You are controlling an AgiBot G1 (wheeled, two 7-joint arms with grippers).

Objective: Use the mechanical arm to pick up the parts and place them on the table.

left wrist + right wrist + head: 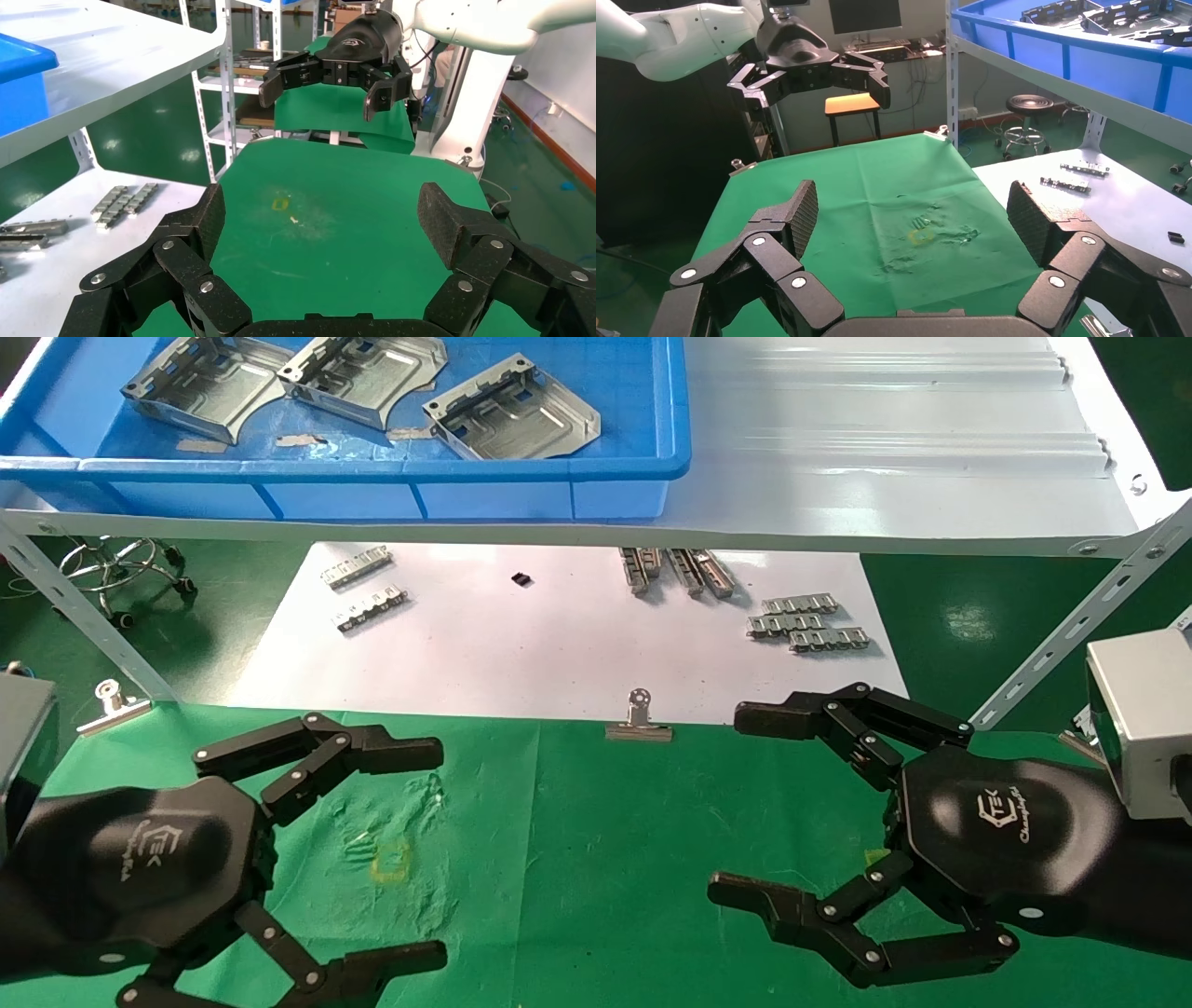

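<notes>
Three silvery sheet-metal parts (514,408) lie in the blue tray (615,477) on the upper white shelf, far from both arms; they also show in the right wrist view (1116,15). My left gripper (410,850) hovers open and empty over the green table (596,840) at the near left. My right gripper (745,803) hovers open and empty over the cloth at the near right. Each wrist view shows its own open fingers (450,217) (800,214) above bare green cloth, with the other arm's gripper farther off.
A white paper sheet (521,645) behind the cloth holds several small toothed silver strips (808,621) and a small black piece (521,579). Binder clips (639,719) pin the cloth edge. Angled shelf struts (1071,635) stand at both sides. A stool (121,565) stands at far left.
</notes>
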